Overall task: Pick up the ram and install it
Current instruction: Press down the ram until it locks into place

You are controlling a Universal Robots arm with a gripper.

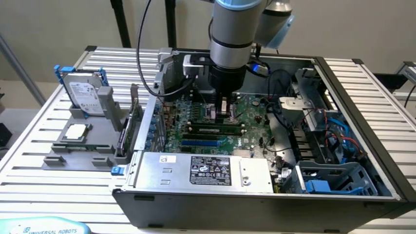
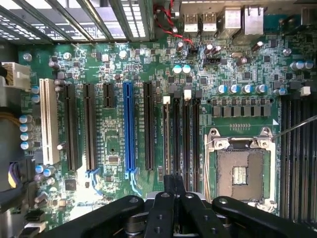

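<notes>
The ram (image 1: 215,129), a long green stick with black chips, lies seated along a slot on the motherboard (image 1: 250,114) inside the open computer case. My gripper (image 1: 224,114) hangs straight down just behind it, close above the board. In the wrist view the black fingers (image 2: 168,191) are pressed together with nothing between them, so the gripper (image 2: 174,181) is shut. Beneath them are long black slots with white latches (image 2: 187,92) and the open processor socket (image 2: 241,173).
A power supply box (image 1: 201,170) fills the case's near side. Drive cage and blue cables (image 1: 331,146) crowd the exterior view's right. Outside the case, on the left, a grey holder (image 1: 71,151) carries a blue-framed hard drive (image 1: 85,92) and a square silver chip (image 1: 77,130).
</notes>
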